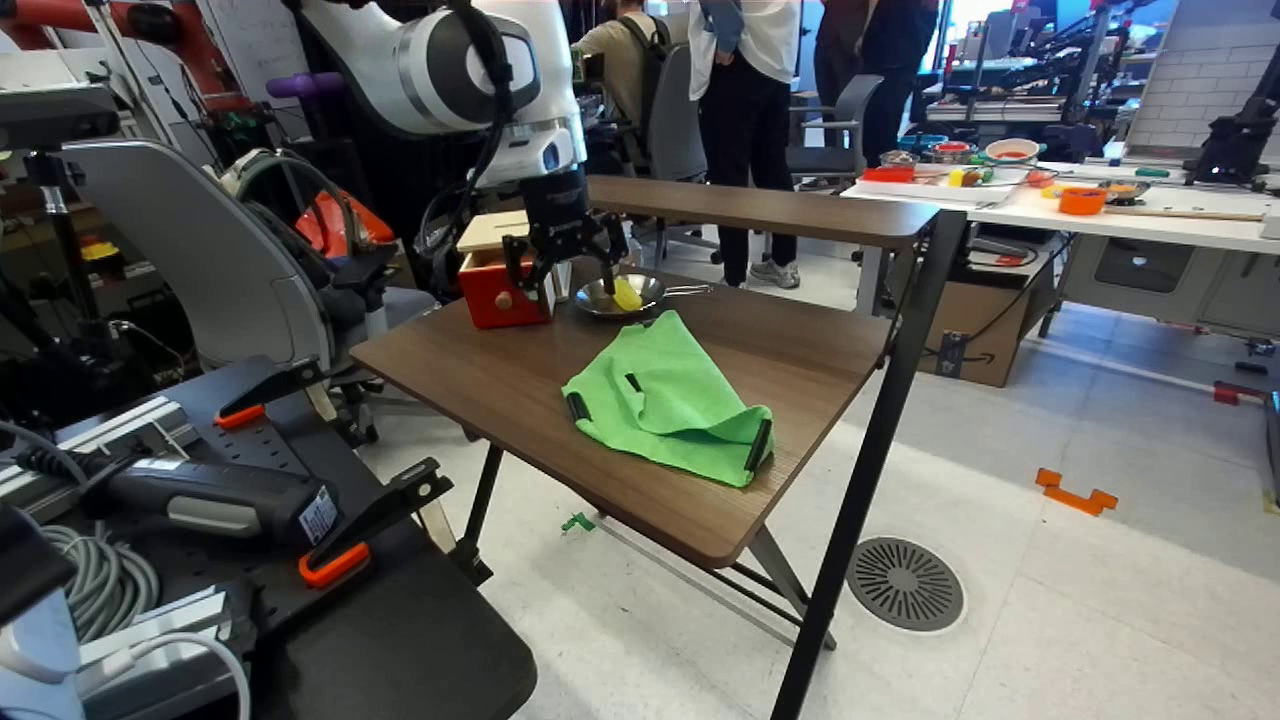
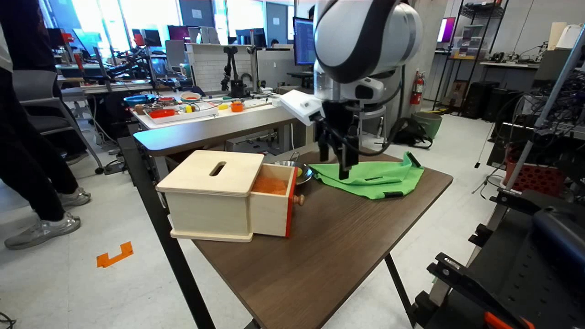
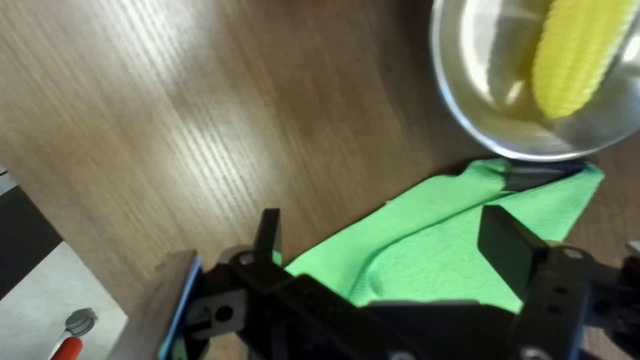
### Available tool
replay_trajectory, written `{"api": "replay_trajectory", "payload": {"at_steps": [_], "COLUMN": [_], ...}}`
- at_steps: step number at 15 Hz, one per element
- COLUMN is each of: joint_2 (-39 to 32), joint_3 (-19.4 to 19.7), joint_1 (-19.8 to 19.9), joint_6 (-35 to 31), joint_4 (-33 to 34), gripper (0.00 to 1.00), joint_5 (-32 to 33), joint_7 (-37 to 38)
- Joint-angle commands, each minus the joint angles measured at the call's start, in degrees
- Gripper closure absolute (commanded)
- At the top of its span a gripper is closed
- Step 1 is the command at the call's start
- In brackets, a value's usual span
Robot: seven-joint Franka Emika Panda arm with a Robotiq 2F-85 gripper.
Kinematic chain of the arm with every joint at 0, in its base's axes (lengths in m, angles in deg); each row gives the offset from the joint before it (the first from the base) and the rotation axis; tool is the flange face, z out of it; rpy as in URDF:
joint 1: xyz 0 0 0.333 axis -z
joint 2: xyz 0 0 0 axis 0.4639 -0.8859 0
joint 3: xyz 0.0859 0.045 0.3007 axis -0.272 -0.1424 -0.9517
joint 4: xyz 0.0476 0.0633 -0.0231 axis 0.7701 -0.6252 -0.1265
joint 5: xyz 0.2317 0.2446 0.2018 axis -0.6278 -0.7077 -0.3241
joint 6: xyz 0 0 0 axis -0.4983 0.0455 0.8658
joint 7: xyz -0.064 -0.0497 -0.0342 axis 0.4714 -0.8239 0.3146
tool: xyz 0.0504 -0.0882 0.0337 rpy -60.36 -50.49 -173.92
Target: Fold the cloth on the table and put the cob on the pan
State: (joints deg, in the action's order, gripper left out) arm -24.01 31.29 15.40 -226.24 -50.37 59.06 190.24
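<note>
Claw [image 3: 385,232] spread, the white arm [image 1: 535,145] hangs bent over the bench [image 1: 800,330], its wrist pointing down in both exterior views. In the wrist view, the rumpled green cloth [image 3: 440,250] shows between the two parted fingers [image 3: 507,247]; up and to the right, the yellow cob [image 3: 575,60] lies in the metal pan [image 3: 505,125], just beside the cloth's dark-marked corner.
</note>
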Motion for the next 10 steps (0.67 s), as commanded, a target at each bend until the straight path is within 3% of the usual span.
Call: {"api": "replay_trajectory", "payload": {"at_steps": [1,5,10], "joint_2": [6.64,9.99,11.48], "joint_3": [0.29,1.77,4.08], "joint_1": [0.16,1.01,2.38], "joint_6": [-6.34,-13.09,-16.50], "joint_4": [-14.28,-26.61,-31.07], "gripper": [0.00,0.00,0.00], "joint_5": [-0.05,-0.60,-1.05], "joint_7": [-2.28,-3.82,-6.88]}}
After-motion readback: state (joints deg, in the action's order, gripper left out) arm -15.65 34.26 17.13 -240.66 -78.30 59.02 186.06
